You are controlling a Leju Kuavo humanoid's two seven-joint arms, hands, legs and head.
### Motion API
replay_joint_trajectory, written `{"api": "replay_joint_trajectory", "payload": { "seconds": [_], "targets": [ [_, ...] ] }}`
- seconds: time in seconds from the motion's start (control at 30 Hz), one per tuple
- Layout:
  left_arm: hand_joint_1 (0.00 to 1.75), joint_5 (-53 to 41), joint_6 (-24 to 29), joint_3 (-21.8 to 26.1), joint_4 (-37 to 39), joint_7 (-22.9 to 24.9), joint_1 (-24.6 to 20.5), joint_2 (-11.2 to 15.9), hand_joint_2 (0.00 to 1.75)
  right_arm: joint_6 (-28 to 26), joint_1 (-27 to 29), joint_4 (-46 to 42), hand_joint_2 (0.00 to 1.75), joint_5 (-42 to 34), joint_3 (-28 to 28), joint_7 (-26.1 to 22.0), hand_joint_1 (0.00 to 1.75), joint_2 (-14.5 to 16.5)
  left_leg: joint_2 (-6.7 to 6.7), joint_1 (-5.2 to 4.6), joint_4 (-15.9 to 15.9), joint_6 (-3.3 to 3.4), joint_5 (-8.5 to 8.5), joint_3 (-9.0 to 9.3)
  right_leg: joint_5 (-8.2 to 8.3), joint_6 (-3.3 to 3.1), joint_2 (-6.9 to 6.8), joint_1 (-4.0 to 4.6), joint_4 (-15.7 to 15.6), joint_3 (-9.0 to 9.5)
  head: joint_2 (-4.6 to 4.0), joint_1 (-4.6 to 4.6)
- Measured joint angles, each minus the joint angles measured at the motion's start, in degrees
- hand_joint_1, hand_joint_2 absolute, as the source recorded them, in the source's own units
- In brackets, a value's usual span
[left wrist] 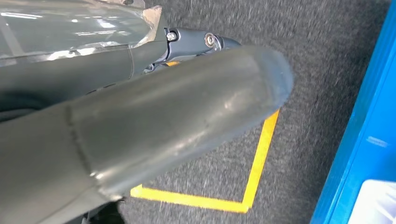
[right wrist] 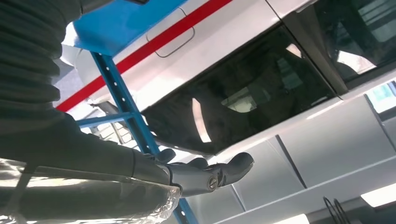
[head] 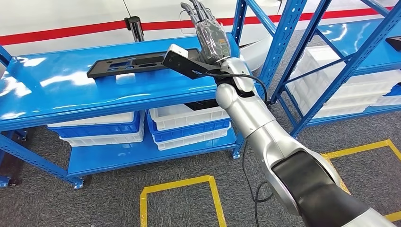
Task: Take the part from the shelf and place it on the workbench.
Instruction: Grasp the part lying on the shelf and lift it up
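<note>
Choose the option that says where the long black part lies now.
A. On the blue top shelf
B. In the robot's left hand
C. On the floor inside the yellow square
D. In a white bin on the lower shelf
A: the black part lies flat on the blue top shelf, beside the raised right hand.

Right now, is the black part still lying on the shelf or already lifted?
On the shelf. The black part lies flat on the blue shelf top; the right hand is raised beside it, fingers extended, holding nothing.
</note>
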Motion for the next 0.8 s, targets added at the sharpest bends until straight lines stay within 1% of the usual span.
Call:
{"api": "replay_joint_trajectory", "payload": {
  "seconds": [0.03,0.07,0.1,0.13,0.17,0.2,0.23,0.27,0.3,0.33,0.37,0.4,0.47,0.5,0.53,0.57,0.6,0.63,0.67,0.7,0.73,0.77,0.8],
  "targets": [
    [0.0,0.0,0.0,0.0,0.0,0.0,0.0,0.0,0.0,0.0,0.1,0.1,1.75,0.0,0.0,0.0,0.0,0.0,-0.1,0.05,0.1,-0.18,-0.36,0.32,0.71,0.5,-0.02,-0.17,-0.4,-0.67,0.0,0.01],
    [0.0,0.0,0.0,0.0,0.0,0.0,0.1,-0.1,0.0,0.0,0.1,0.2,1.75,0.0,0.0,0.0,0.0,-0.1,-0.2,0.15,0.2,-0.42,-0.79,0.71,2.52,1.12,-0.05,-0.4,-3.2,-0.19,0.0,0.01],
    [0.0,0.0,0.0,0.0,0.0,0.0,0.1,-0.1,0.0,-0.1,0.1,0.3,1.75,-0.1,0.0,-0.2,0.0,-0.1,-0.27,0.27,0.5,-0.76,-1.33,1.09,5.06,1.75,-0.16,-0.66,-7.4,1.08,0.0,0.02],
    [0.0,0.1,0.0,0.0,0.0,0.0,0.0,-0.1,0.0,-0.2,0.0,0.6,1.75,-0.2,0.0,-0.3,0.0,-0.1,-0.28,0.34,0.8,-1.18,-1.9,1.44,6.91,2.01,-0.31,-0.7,-11.1,2.21,0.0,0.02],
    [0.0,0.1,0.0,0.0,0.0,0.0,0.0,0.0,0.0,-0.3,-0.1,0.8,1.75,-0.3,0.0,-0.6,0.0,0.0,-0.25,0.36,1.1,-1.63,-2.47,1.63,8.08,1.79,-0.45,-0.64,-13.9,3.31,0.0,0.02],
    [0.0,0.2,0.1,0.0,0.0,-0.1,0.0,0.0,0.0,-0.5,-0.1,1.1,1.75,-0.5,0.0,-0.9,0.0,0.2,-0.18,0.31,1.3,-2.04,-2.94,1.7,8.66,1.22,-0.55,-0.5,-15.2,3.9,0.0,-0.03],
    [0.0,0.2,0.2,0.0,0.0,-0.1,0.0,0.0,0.0,-0.7,-0.2,1.5,1.75,-0.6,0.1,-1.0,0.0,0.3,-0.12,0.25,1.5,-2.35,-3.21,1.75,8.41,0.42,-0.59,-0.3,-15.1,4.03,0.0,-0.07],
    [0.0,0.3,0.2,0.0,0.0,-0.2,0.0,0.0,0.0,-0.8,-0.2,1.7,1.75,-0.7,0.1,-1.1,0.0,0.5,-0.07,0.28,1.7,-2.6,-3.43,1.78,8.47,-0.23,-0.54,-0.36,-15.1,4.39,0.0,-0.1],
    [0.0,0.4,0.3,0.0,0.0,-0.2,0.0,0.0,0.0,-0.9,-0.3,1.8,1.75,-0.8,0.1,-1.2,0.0,0.7,0.01,0.36,2.2,-2.8,-3.57,1.63,8.58,-0.61,-0.48,-0.47,-15.1,4.61,0.0,-0.14],
    [0.0,0.5,0.3,0.0,0.0,-0.2,0.0,0.0,0.0,-1.1,-0.4,2.0,1.75,-0.8,0.1,-1.2,0.0,0.8,0.07,0.47,3.4,-3.01,-3.72,1.07,8.39,-0.99,-0.44,-0.59,-15.1,4.95,0.0,-0.16],
    [0.0,0.6,0.4,0.0,0.0,-0.3,0.0,0.1,0.0,-1.2,-0.5,2.1,1.75,-0.9,0.1,-1.2,0.0,1.1,0.15,0.59,5.8,-3.3,-4.14,-0.28,8.16,-1.39,-0.36,-0.67,-15.1,5.34,0.0,-0.19],
    [0.0,0.6,0.4,0.0,0.0,-0.3,0.0,0.1,0.0,-1.4,-0.6,2.2,1.75,-0.8,0.2,-1.2,0.0,1.3,0.22,0.66,9.0,-3.59,-4.9,-2.31,7.89,-1.77,-0.31,-0.65,-15.2,5.65,0.0,-0.22],
    [0.0,0.6,0.5,0.0,0.0,-0.2,0.0,0.1,0.0,-1.6,-0.7,2.5,1.75,-0.9,0.2,-1.2,0.0,1.6,0.24,0.72,16.1,-4.03,-7.19,-7.26,7.24,-2.37,-0.21,-0.41,-15.2,6.23,0.0,-0.26],
    [0.0,0.7,0.5,0.0,0.0,-0.1,0.1,0.1,0.0,-1.6,-0.6,2.7,1.75,-1.0,0.2,-1.2,0.0,1.7,0.24,0.72,17.8,-4.03,-7.73,-9.06,6.88,-2.51,-0.16,-0.22,-15.2,6.58,0.0,-0.27],
    [0.0,0.8,0.6,0.1,0.0,0.3,0.2,0.1,0.0,-1.6,-0.5,2.8,1.75,-1.0,0.2,-1.2,0.0,1.7,0.24,0.68,17.8,-3.86,-7.18,-9.97,6.49,-2.57,-0.1,-0.01,-15.2,7.04,0.0,-0.25],
    [0.0,1.0,0.8,0.1,0.0,0.8,0.2,0.1,0.0,-1.6,-0.5,2.9,1.75,-1.0,0.2,-1.2,0.0,1.7,0.24,0.6,15.8,-3.47,-5.38,-9.74,6.08,-2.59,-0.04,0.22,-15.2,7.58,0.0,-0.26],
    [0.0,1.3,0.9,0.2,0.1,1.3,0.3,0.2,0.0,-1.6,-0.5,2.9,1.75,-1.0,0.2,-1.1,0.0,1.7,0.24,0.42,12.0,-2.81,-2.61,-8.53,5.64,-2.6,0.01,0.45,-15.2,8.22,0.0,-0.26],
    [0.0,1.6,1.2,0.4,0.1,2.0,0.3,0.4,0.0,-1.6,-0.5,2.8,1.75,-0.9,0.2,-1.1,0.0,1.7,0.28,0.17,8.2,-2.0,-0.33,-7.05,5.24,-2.58,0.03,0.62,-15.3,8.81,0.0,-0.19],
    [0.0,1.8,1.4,0.5,0.2,2.5,0.3,0.6,0.0,-1.6,-0.5,2.7,1.75,-0.9,0.2,-0.9,0.0,1.6,0.31,-0.14,5.0,-1.27,1.03,-5.7,4.9,-2.5,0.08,0.68,-15.5,9.26,0.0,-0.15],
    [0.0,2.0,1.6,0.6,0.3,3.0,0.4,0.9,0.0,-1.6,-0.6,2.6,1.75,-0.9,0.2,-0.7,0.0,1.5,0.31,-0.47,2.9,-0.67,1.59,-4.59,4.64,-2.33,0.1,0.65,-15.7,9.55,0.0,-0.12],
    [0.0,2.3,1.7,0.8,0.4,3.4,0.5,1.1,0.0,-1.6,-0.5,2.3,1.75,-0.8,0.2,-0.5,0.0,1.4,0.32,-0.75,1.9,-0.25,1.26,-3.97,4.68,-1.95,0.11,0.69,-15.7,9.78,0.0,-0.1],
    [0.0,2.6,1.7,1.1,0.5,3.8,0.7,1.3,0.0,-1.6,-0.4,2.0,1.75,-0.6,0.2,-0.2,0.0,1.4,0.29,-0.96,1.2,0.02,1.07,-3.31,4.85,-1.52,0.11,0.73,-15.8,10.07,0.0,-0.13],
    [0.0,3.0,1.7,1.4,0.5,4.3,1.0,1.4,0.0,-1.5,-0.2,1.6,1.75,-0.5,0.2,0.0,0.0,1.3,0.3,-0.88,0.5,0.25,1.26,-2.35,4.8,-1.15,0.07,0.87,-15.6,10.21,0.0,-0.14]
  ]
}}
